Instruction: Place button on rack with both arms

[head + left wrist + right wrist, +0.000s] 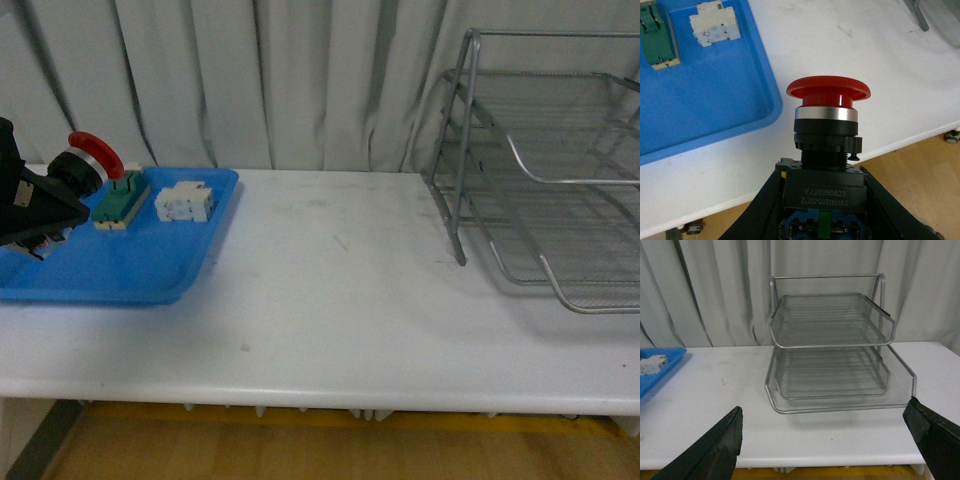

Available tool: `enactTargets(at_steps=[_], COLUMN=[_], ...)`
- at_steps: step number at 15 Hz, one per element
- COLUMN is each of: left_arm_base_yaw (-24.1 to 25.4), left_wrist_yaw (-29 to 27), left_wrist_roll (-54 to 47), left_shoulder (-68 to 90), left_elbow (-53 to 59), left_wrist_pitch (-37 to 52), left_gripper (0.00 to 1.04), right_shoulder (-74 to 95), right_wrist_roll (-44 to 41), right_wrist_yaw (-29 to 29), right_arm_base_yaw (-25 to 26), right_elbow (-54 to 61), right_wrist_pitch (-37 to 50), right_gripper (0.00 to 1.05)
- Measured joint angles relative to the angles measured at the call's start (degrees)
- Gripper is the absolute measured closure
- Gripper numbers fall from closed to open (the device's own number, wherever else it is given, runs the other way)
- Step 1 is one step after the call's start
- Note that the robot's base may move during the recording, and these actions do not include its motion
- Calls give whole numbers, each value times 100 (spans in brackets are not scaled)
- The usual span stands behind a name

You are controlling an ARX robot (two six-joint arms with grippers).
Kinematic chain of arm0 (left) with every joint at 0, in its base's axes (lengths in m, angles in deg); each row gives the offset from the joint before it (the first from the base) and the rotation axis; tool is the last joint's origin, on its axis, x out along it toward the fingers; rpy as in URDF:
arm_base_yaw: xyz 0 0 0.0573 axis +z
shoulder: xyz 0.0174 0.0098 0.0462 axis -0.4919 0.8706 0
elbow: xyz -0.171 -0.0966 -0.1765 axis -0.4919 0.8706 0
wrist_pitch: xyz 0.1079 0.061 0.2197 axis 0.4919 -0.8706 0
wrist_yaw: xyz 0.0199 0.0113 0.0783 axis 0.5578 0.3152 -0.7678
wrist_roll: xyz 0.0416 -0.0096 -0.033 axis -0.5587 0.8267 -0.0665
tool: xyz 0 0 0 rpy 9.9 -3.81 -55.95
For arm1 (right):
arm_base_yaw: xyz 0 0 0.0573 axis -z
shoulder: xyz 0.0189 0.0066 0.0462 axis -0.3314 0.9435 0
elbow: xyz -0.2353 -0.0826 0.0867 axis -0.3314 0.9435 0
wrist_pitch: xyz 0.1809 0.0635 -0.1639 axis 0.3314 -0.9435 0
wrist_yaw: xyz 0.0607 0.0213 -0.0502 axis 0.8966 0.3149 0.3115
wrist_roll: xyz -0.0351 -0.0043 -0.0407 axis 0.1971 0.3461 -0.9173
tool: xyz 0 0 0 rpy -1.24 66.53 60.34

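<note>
one button (826, 145) sits clamped in the left gripper (50, 195) at the left edge of the front view, a little above mid-height, with its cap tilted toward the upper right. there it overlaps the back rim of the blue tray (120, 270). the left wrist view shows it closely: a wide, round, glossy red mushroom cap, then a bright silver ring, then a black threaded collar, all on a dark blocky body. the body carries two lines of pale print, with a green and bluish detail at its base. the dark fingers (762, 210) press on both sides of that body.

just right of the button in the front view, a green-topped cream block (120, 198) and a white blocky component (183, 202) lie on the tray. the rack (540, 180) stands at the right of the frame on the white table (330, 310), well apart from the button, and its wire-mesh tiers are bare. the right gripper (824, 407) faces the rack with its jaws spread wide, gripping nothing.
</note>
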Motion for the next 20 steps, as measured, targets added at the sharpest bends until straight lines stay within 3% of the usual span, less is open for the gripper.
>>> enactTargets(at_steps=[14, 17, 20], left_arm_base_yaw=[-175, -713, -1480], left_wrist_yaw=[-37, -162, -442], left_wrist_roll=[33, 238, 415], left_shoulder=[52, 420, 1231], left_elbow=[15, -195, -1132], left_wrist_pitch=[177, 396, 514], left_gripper=[69, 69, 69], right_shoulder=[0, 0, 0], right_wrist_roll=[0, 0, 0], right_wrist_yaw=[-4, -7, -2], right_arm_base_yaw=[0, 0, 0], right_elbow=[0, 0, 0], right_wrist_pitch=[-4, -2, -4], right_gripper=[6, 6, 6])
